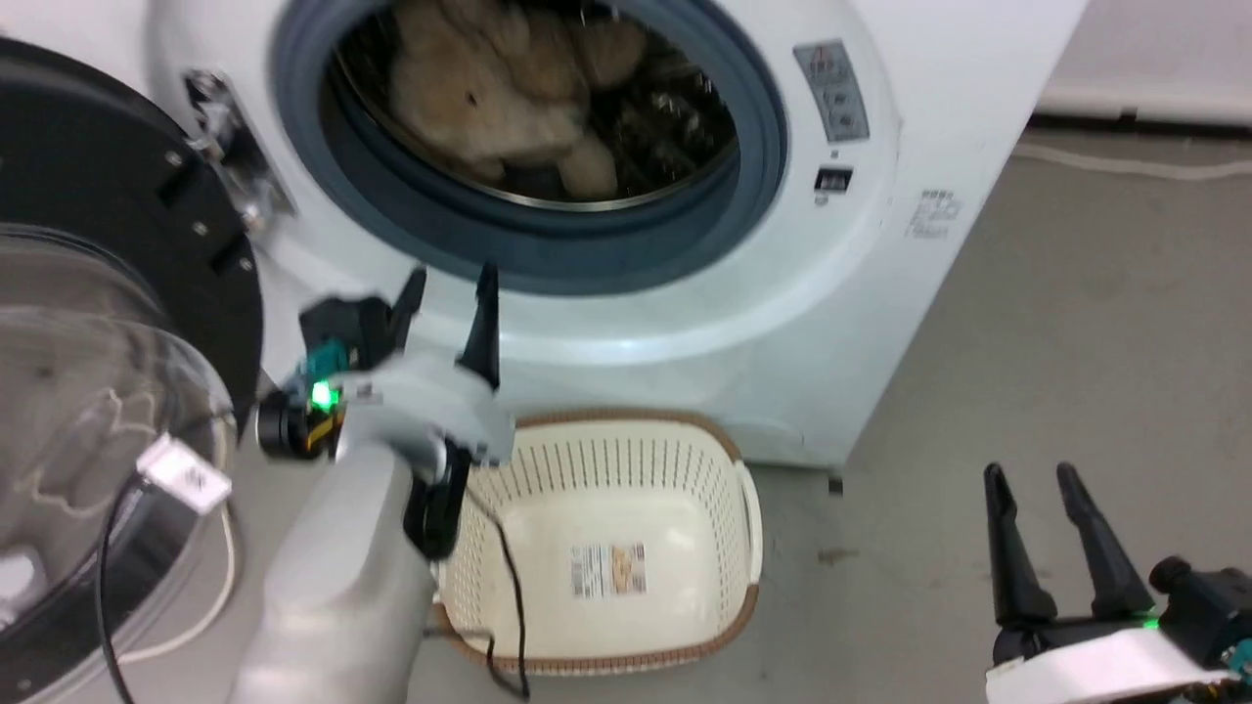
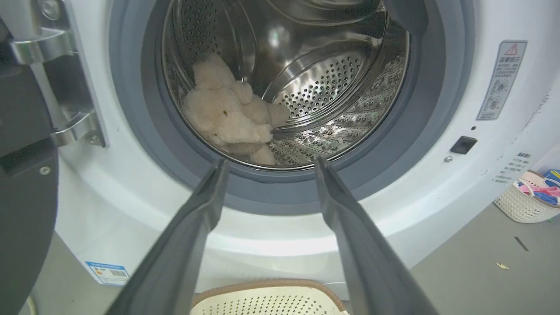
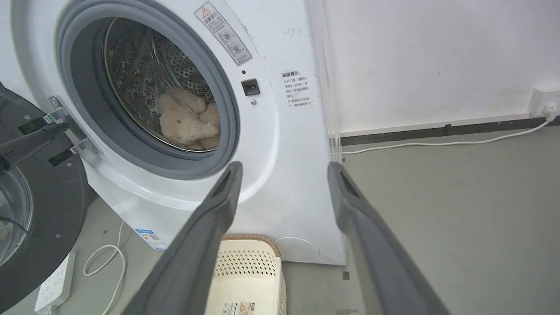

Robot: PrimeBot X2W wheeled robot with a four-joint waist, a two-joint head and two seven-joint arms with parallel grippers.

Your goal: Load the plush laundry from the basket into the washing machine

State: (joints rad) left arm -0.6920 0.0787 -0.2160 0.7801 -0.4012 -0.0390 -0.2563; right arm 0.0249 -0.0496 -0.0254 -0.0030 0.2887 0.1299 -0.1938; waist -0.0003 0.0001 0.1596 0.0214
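Observation:
The cream-beige plush laundry [image 1: 509,98] lies inside the steel drum of the white washing machine [image 1: 861,293], at the drum's lower left; the plush [image 2: 232,113] also shows in the left wrist view and the plush [image 3: 188,118] in the right wrist view. The basket [image 1: 606,548] sits on the floor below the door opening with nothing in it but its label. My left gripper [image 1: 450,293] hangs open just outside the gasket's lower rim, holding nothing. My right gripper [image 1: 1032,499] stands open low on the right, over bare floor, well away from the machine.
The black-rimmed bubble door [image 1: 108,391] stands swung open at the left. A white power strip [image 3: 54,286] and cord lie on the floor under it. A small basket of coloured items [image 2: 531,197] sits beside the machine. A wall and cable [image 3: 437,140] run behind.

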